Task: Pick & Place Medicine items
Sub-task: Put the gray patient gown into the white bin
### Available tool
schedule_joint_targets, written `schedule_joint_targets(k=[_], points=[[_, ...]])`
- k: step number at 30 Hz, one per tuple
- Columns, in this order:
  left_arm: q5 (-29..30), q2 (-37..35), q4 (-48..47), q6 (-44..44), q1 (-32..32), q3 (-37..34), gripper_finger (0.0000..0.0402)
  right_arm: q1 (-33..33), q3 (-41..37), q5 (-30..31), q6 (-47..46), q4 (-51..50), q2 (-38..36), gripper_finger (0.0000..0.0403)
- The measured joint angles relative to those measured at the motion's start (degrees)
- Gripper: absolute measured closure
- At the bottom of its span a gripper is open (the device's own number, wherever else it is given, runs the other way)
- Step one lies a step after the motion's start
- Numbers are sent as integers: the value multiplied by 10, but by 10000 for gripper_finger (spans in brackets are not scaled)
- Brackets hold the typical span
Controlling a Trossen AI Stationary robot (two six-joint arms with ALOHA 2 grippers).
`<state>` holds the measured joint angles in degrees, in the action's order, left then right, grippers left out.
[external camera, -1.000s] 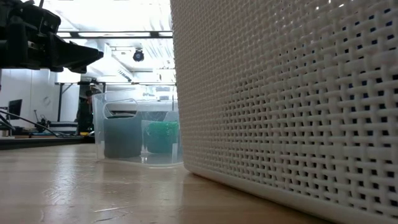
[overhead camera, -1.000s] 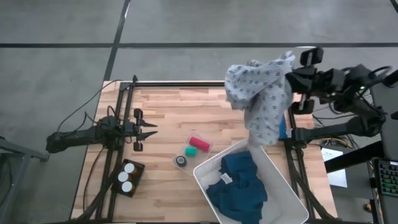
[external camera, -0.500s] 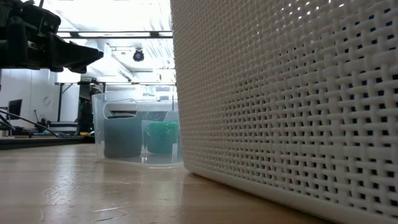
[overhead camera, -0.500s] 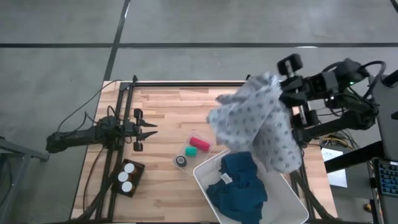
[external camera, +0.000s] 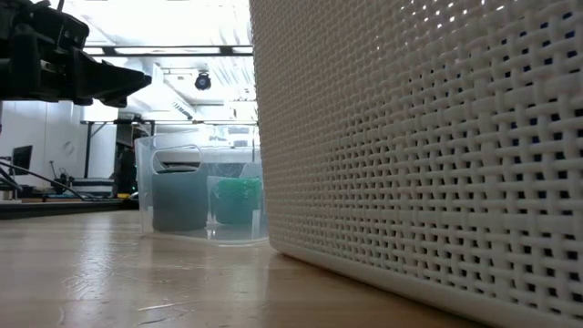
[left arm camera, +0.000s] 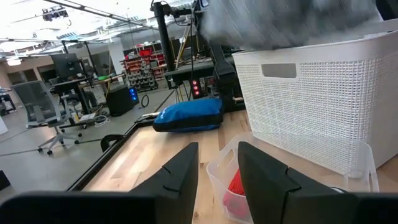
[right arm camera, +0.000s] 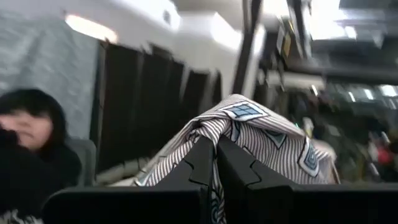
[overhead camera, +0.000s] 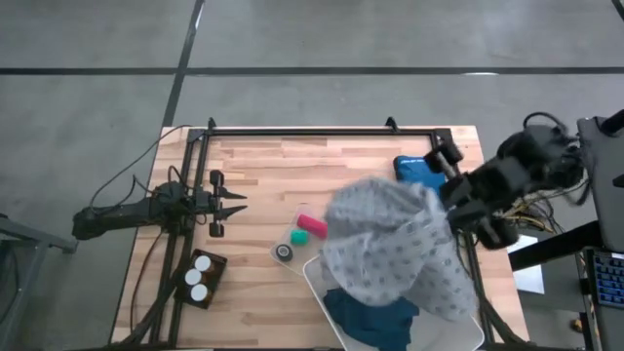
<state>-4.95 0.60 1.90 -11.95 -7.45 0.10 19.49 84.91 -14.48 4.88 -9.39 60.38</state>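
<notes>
Three pill bottles (overhead camera: 199, 277) show only their white caps, standing in a small dark tray at the table's near left. My left gripper (overhead camera: 237, 203) hangs open and empty at the table's left side, far of the tray; its fingers also show in the left wrist view (left arm camera: 217, 149). My right gripper (overhead camera: 450, 200) is shut on a grey patterned cloth (overhead camera: 395, 249) over the white basket (overhead camera: 314, 268) at the near right. A blue cloth (overhead camera: 370, 320) lies in the basket. My right gripper (right arm camera: 214, 144) pinches a bunched fold of the grey patterned cloth (right arm camera: 231, 117) between its two fingers. It comes from the table's right side. The cloth spreads slack from the fingers toward the left and near side over the basket; whether it touches the basket I cannot tell.
A clear container (overhead camera: 304, 234) with a red, a green and a black item stands left of the basket. A blue pouch (overhead camera: 414, 168) lies at the far right. The basket wall (external camera: 419, 155) fills the right part of the low view. A person (right arm camera: 25, 140) shows beyond the table.
My right gripper has gone from the table's far right corner toward the near edge, still shut on the grey cloth. The cloth has swung with it from the far right and now spreads over the basket and the blue cloth. The blue pouch has come into sight.
</notes>
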Motion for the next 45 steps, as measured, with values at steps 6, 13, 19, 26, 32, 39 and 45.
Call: schedule_joint_targets(k=[6, 13, 19, 26, 32, 39, 45], points=[[0, 0, 0, 0, 0, 0, 284, 57, -22, 127, 20, -79, 17, 394], [0, 0, 0, 0, 0, 0, 284, 73, -57, 193, -22, -121, 56, 394], [0, 0, 0, 0, 0, 0, 284, 73, -89, 192, -81, -180, 79, 394], [0, 0, 0, 0, 0, 0, 284, 73, -138, 204, -123, -233, 87, 394], [0, 0, 0, 0, 0, 0, 284, 72, -181, 237, -174, -275, 86, 394], [0, 0, 0, 0, 0, 0, 284, 73, -235, 236, -184, -323, 85, 394], [0, 0, 0, 0, 0, 0, 284, 73, -289, 241, -179, -316, 84, 394]])
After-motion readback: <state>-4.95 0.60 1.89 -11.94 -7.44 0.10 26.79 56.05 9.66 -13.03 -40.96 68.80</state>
